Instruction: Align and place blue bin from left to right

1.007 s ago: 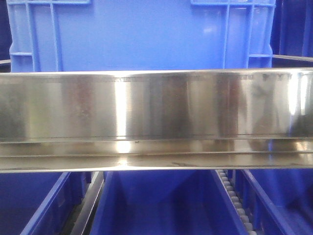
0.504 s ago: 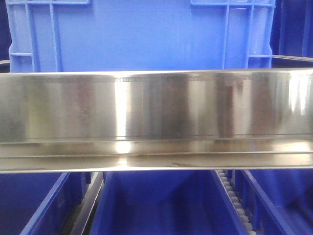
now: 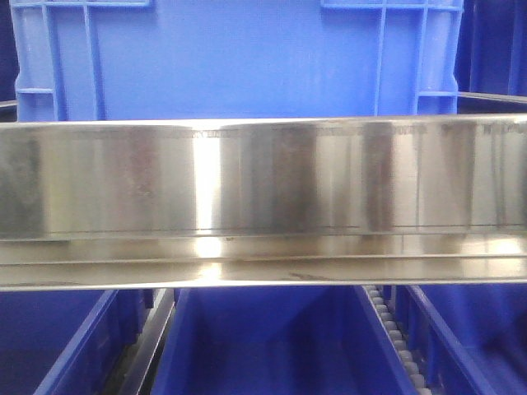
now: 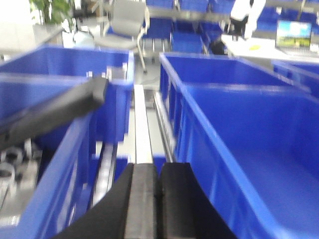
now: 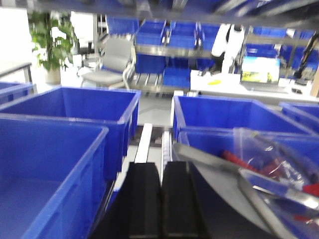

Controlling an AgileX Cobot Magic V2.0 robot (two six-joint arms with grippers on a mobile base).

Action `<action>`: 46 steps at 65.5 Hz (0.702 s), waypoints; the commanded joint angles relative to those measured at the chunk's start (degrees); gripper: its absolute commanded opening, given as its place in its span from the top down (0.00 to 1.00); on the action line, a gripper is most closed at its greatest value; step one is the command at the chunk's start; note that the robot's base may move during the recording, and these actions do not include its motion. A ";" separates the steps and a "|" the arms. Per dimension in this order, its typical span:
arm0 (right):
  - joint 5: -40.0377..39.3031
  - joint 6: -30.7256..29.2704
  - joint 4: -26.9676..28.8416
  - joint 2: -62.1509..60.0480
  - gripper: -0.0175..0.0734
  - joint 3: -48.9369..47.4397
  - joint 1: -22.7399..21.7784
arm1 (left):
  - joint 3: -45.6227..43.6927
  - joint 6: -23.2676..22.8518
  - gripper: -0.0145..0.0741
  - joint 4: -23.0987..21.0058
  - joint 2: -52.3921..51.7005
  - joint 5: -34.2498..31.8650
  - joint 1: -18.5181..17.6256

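The blue bin (image 3: 239, 58) stands on the shelf behind its steel front rail (image 3: 263, 177), which hides the bin's foot. Darker tubs (image 3: 272, 346) lie below. The left claw (image 4: 157, 170) and the right claw (image 5: 160, 168) are both pressed closed. A bin (image 5: 214, 137) beside the right claw holds clear bags (image 5: 269, 155).

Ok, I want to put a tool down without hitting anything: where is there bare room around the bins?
Left wrist view: the right-hand bin is bare inside. Right wrist view: so is the near left bin. Crowded: the lane between the rows is narrow, and the right bin holds bagged parts.
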 commanded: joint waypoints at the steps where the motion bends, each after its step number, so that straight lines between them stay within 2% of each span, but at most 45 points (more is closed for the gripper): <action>1: -0.75 0.02 0.47 1.81 0.89 -0.66 0.03 | -0.54 0.26 0.96 0.22 1.76 -5.29 -0.30; 7: -0.55 0.46 0.71 3.94 0.89 -0.66 0.03 | -0.54 0.26 0.96 0.22 4.42 -7.83 -0.30; 13: 2.74 4.87 0.84 6.92 0.89 -1.97 0.03 | -2.08 0.26 0.96 -0.23 7.98 -6.65 -0.30; 17: 6.56 6.84 0.84 9.24 0.89 -3.96 0.18 | -5.55 0.26 0.96 -0.36 10.94 -2.21 -0.30; 23: 12.21 6.84 0.84 14.19 0.89 -8.71 1.10 | -12.76 0.26 0.96 -0.36 16.99 5.27 -0.30; 30: 18.11 6.94 0.84 21.15 0.89 -14.94 2.59 | -21.73 0.26 0.96 -0.36 25.15 11.04 -0.54; 38: 21.01 8.10 0.69 28.22 0.87 -21.32 4.80 | -32.13 0.00 0.96 -0.36 33.36 17.31 -1.64; 41: 21.61 10.39 -0.75 30.52 0.87 -23.86 5.80 | -36.19 -0.63 0.96 -0.36 36.54 20.33 -2.19; 46: 23.18 15.83 -6.56 34.59 0.87 -27.73 7.74 | -41.78 -1.13 0.96 0.03 40.80 24.36 -3.22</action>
